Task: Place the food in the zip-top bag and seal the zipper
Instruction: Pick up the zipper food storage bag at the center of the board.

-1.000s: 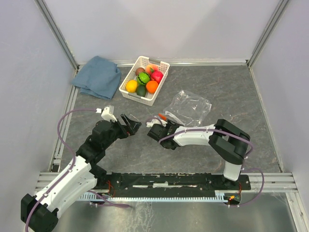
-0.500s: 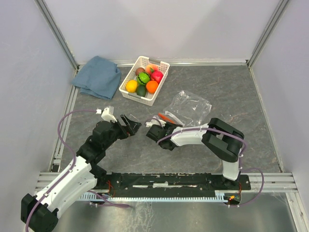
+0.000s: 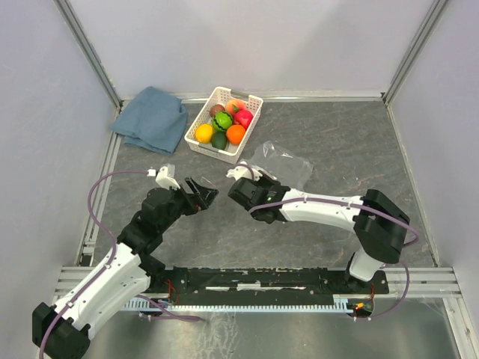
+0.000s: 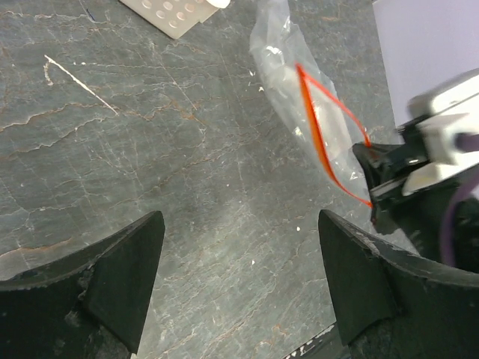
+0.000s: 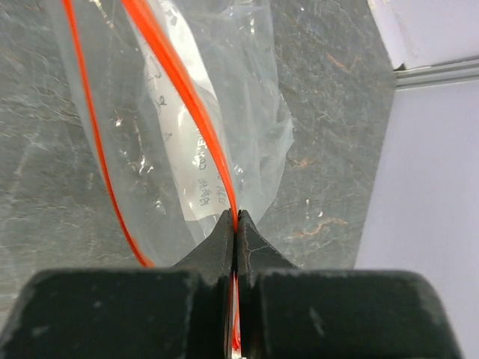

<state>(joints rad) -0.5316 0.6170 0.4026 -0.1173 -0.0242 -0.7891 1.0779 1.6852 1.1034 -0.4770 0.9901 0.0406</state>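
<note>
Right gripper (image 5: 236, 218) is pinching the limp, slippery bag (image 5: 254, 112) by its firmer zipper (image 5: 181, 97), likely the surest hold; left gripper (image 4: 238, 247) is hovering agape, empty.

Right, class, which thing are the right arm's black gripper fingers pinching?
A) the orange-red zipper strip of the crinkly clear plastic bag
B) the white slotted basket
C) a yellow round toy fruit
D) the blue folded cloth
A: the right wrist view shows the right gripper shut on the orange-red zipper strip of the clear plastic bag.

basket (image 4: 174, 10) cropped (top edge), bag label (image 5: 191, 168) unreadable
</note>
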